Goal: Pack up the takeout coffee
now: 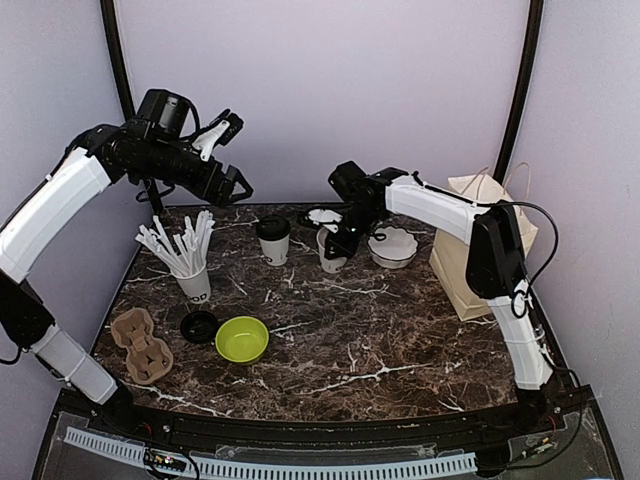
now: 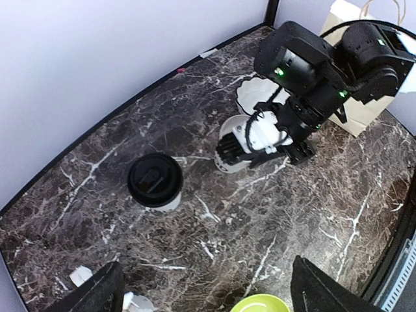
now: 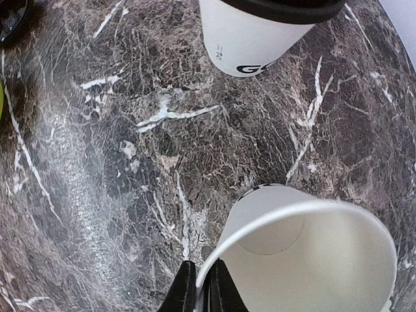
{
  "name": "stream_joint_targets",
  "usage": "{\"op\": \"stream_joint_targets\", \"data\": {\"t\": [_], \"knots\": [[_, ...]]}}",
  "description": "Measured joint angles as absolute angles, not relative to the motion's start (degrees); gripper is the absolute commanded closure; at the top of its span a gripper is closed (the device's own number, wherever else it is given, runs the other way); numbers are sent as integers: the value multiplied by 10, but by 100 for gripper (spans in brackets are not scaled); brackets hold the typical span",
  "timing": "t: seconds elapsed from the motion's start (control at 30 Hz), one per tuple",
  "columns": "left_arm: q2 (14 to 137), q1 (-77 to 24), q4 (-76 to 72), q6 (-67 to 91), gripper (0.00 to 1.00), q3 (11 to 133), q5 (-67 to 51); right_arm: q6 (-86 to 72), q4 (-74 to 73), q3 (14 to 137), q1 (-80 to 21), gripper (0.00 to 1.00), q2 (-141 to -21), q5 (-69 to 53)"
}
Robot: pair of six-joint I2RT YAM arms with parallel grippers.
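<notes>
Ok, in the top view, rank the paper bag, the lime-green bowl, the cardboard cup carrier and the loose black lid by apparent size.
1. paper bag, largest, even standing farther back.
2. cardboard cup carrier.
3. lime-green bowl.
4. loose black lid.
The last three lie close together, so nearness hardly skews them.

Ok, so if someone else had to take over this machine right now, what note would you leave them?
Left gripper: open, empty, raised above the table.
Right gripper: shut on the rim of the open cup, which is on the table.
Lidded cup: upright beside the open one, not held.
Black lid: lying loose by the green bowl.
Done: one cup has its lid on.
Left: neither cup is in the carrier or the bag yet. Probably lid the open cup, then pack both.
</notes>
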State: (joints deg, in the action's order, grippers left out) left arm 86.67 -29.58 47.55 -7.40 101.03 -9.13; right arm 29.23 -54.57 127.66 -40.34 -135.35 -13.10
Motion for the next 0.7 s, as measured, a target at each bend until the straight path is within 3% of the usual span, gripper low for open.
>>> {"op": "stream_joint_targets", "data": {"t": [0.4, 0.7], "knots": [[787, -389, 577, -2, 25, 840, -107, 304, -555, 1126, -444, 100, -1213, -133], [719, -400, 633, 143, 30, 694, -39, 332, -556, 959, -505, 93, -1092, -119]]}}
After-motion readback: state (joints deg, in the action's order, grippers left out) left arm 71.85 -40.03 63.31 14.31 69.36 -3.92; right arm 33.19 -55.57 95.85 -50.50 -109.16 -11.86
